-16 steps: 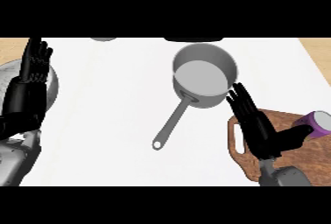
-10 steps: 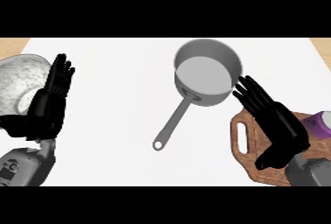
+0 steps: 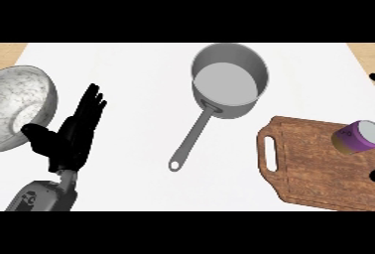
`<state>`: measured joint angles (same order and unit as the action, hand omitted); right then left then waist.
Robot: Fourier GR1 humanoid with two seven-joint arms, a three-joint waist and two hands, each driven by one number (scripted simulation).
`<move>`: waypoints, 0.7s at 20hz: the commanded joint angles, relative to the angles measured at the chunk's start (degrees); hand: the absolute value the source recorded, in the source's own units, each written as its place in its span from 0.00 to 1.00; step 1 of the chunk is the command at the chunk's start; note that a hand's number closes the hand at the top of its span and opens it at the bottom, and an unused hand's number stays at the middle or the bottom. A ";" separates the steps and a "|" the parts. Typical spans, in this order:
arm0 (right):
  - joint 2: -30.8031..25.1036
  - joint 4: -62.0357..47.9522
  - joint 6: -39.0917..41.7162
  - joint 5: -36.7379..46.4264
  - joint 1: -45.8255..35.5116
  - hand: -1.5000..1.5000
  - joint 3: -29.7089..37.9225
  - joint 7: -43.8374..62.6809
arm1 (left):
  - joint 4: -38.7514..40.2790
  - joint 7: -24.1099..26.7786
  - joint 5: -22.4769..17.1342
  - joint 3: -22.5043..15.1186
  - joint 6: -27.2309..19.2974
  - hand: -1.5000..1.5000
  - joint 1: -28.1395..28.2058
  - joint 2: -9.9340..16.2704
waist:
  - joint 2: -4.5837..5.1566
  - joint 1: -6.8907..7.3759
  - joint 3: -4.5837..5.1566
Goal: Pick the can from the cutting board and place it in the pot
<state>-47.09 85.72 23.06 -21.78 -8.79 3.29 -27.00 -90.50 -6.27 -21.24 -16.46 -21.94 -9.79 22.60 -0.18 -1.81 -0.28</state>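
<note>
Right hand gone, can point(image 3: 354, 137) far from left hand point(image 3: 72, 136)

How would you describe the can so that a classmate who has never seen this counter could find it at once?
Look to the brown wooden cutting board at the counter's right side. Near its upper right corner stands a small can with a purple top. It is the only thing on the board, well apart from the grey metal pot.

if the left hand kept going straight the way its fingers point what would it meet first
Probably nothing: the left hand points up the view over bare counter. The speckled bowl lies just to its left, likely missed, though depth is unclear.
</note>
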 commanded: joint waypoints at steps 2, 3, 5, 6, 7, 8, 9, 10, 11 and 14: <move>-12.01 -9.63 9.14 7.47 3.24 0.00 8.57 -14.74 | -1.95 -3.93 -1.16 -0.45 0.72 0.50 -0.80 0.08 | 0.35 1.00 0.00; -15.53 -10.61 9.36 9.06 2.80 0.00 10.13 -14.68 | -2.00 -4.36 -1.39 -0.16 0.68 0.50 -0.40 0.35 | 0.31 1.08 0.04; -19.93 -11.72 12.17 12.10 5.91 0.00 11.26 -18.91 | -3.92 -6.88 -0.50 -0.63 -1.13 0.50 -0.24 0.66 | 0.03 0.73 0.03; -21.66 -13.28 12.01 13.56 5.09 0.00 11.67 -19.49 | -4.11 -5.14 0.39 -0.77 -1.16 0.50 0.12 0.26 | 0.17 1.44 0.10; -23.08 -15.06 12.69 14.16 5.09 0.00 12.35 -21.30 | -4.88 -3.83 -1.11 -0.51 2.13 0.50 2.63 1.38 | 0.19 1.96 0.15; -22.97 -12.03 10.87 17.31 5.55 0.00 9.73 -20.94 | -3.58 -6.15 -1.53 0.53 1.16 0.50 0.23 1.02 | 0.25 1.75 0.18; -25.00 -15.30 11.82 18.09 4.85 0.00 10.21 -22.51 | -4.28 -3.51 -0.24 -0.87 1.57 0.50 2.37 0.39 | 0.34 2.35 0.18; -26.30 -15.62 11.48 20.11 7.35 0.00 10.01 -24.54 | -6.22 -5.42 -0.38 -0.73 0.48 0.50 2.93 0.68 | 0.17 2.04 0.15; -28.20 -14.61 12.30 19.54 4.89 0.00 9.08 -21.49 | -2.88 -5.68 -0.30 0.49 0.83 0.50 -0.21 0.51 | 0.39 2.07 0.23; -31.98 -16.57 12.96 22.41 7.86 0.00 8.49 -24.10 | -2.66 -3.67 0.45 -0.13 1.13 0.50 1.80 -0.60 | 0.34 1.78 0.24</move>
<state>-74.44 72.91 28.44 -3.52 -2.39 12.11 -41.86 -94.60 -11.48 -21.64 -16.32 -21.15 -9.00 23.10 0.05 -0.06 -0.08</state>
